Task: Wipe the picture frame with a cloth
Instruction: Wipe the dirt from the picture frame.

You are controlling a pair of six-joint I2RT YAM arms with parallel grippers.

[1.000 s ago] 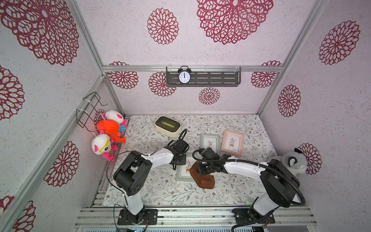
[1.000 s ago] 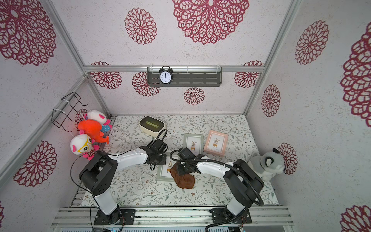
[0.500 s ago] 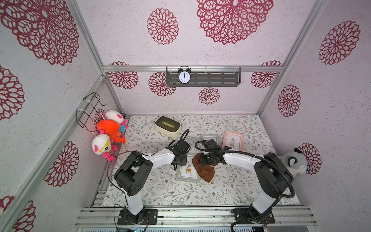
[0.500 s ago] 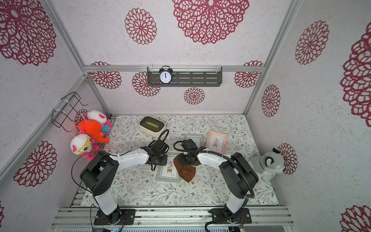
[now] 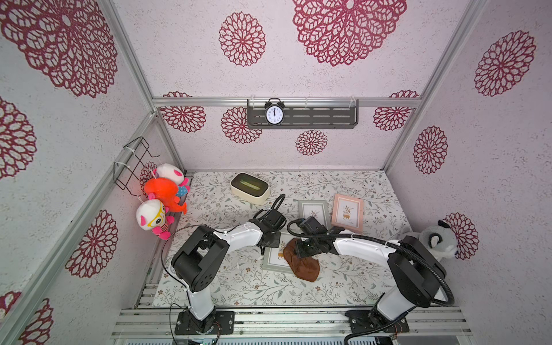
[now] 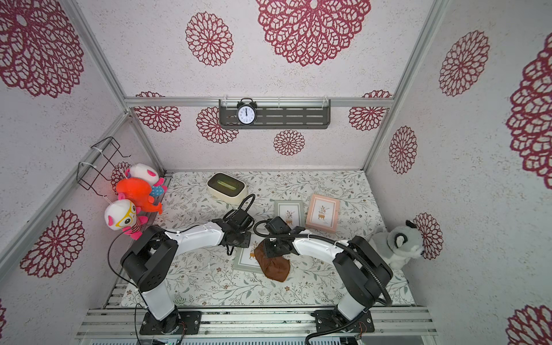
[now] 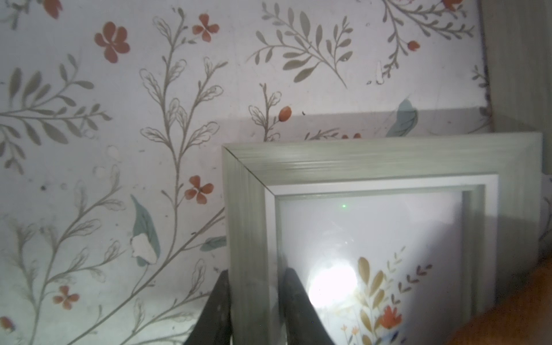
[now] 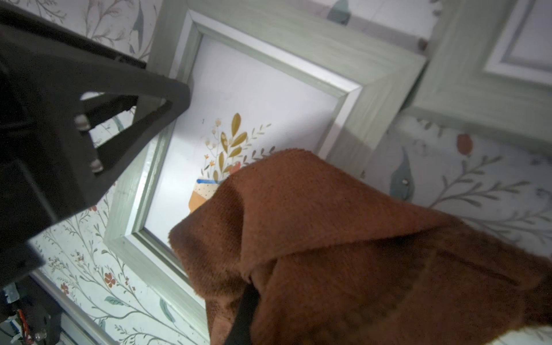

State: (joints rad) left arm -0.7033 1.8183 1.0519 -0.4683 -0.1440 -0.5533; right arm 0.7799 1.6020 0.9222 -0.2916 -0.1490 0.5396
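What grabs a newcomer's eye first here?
Mid-table, the right claw holds a brown cloth on the flat green frame, while the left claw pinches that frame's edge. Then the bright plush toys hanging at far left, and the clock on the back shelf.

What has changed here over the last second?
The right claw, shut on the rust-brown cloth, swept it over the grey-green picture frame away from the robot, then dragged it back. The left claw stayed clamped on that frame's edge, and the frame has shifted slightly to the right.
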